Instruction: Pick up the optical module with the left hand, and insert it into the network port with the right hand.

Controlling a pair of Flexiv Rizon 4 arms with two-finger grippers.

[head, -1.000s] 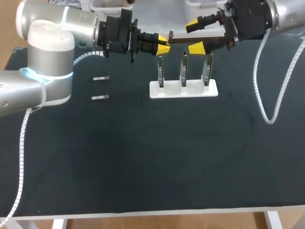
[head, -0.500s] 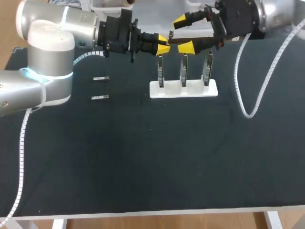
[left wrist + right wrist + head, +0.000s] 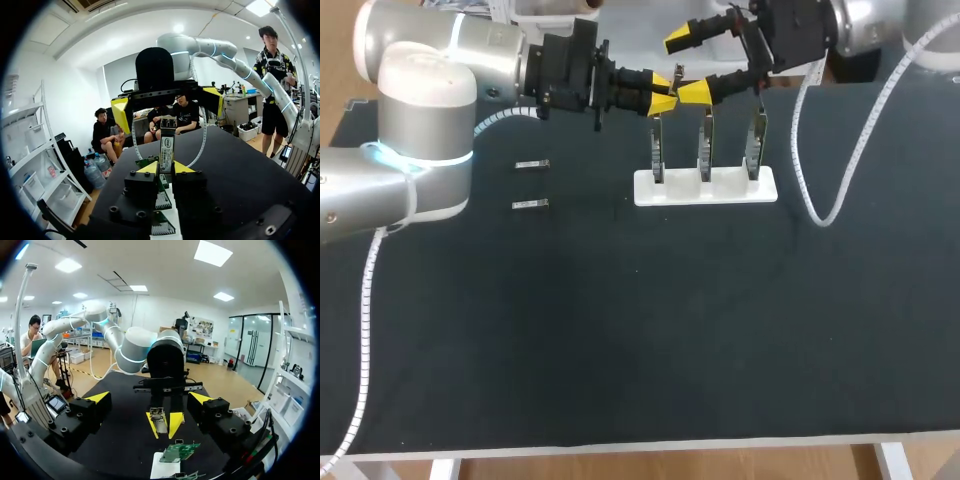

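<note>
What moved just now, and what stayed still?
The right arm swung left, toward the left arm, so its open jaws now sit on either side of the optical module. Nothing was grabbed or dropped. The left arm's jaws kept hold of the module, and the white stand and two spare modules stayed put.

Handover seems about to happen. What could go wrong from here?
The open right gripper straddles the optical module held by the left gripper; its lower finger looks close to the left tips and may bump them. The upright boards on the white stand sit just below, so a dip could clip one.
</note>
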